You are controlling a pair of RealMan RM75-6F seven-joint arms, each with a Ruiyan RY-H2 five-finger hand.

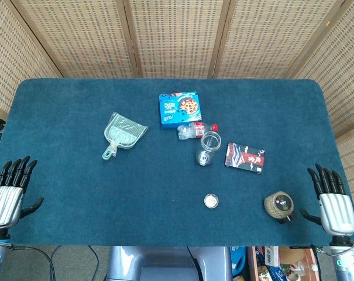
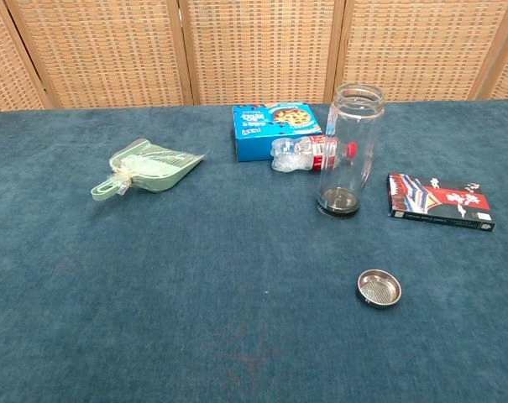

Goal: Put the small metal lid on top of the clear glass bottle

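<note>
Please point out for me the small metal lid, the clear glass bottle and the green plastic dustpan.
small round metal lid (image 2: pixel 379 289), chest view, on its perforated inside
tall clear glass bottle (image 2: pixel 348 143), chest view, on the middle of its wall
pale green plastic dustpan (image 2: pixel 153 166), chest view, on its scoop

A deep teal-blue worktop (image 1: pixel 77 99) carries a silver metal lid (image 2: pixel 379 288), a clear glass bottle (image 2: pixel 348 151), a bright blue box (image 1: pixel 179 109) printed with cookies, a pale green dustpan (image 1: pixel 123 133) and a dark red-and-white patterned pack (image 2: pixel 439 201).
</note>
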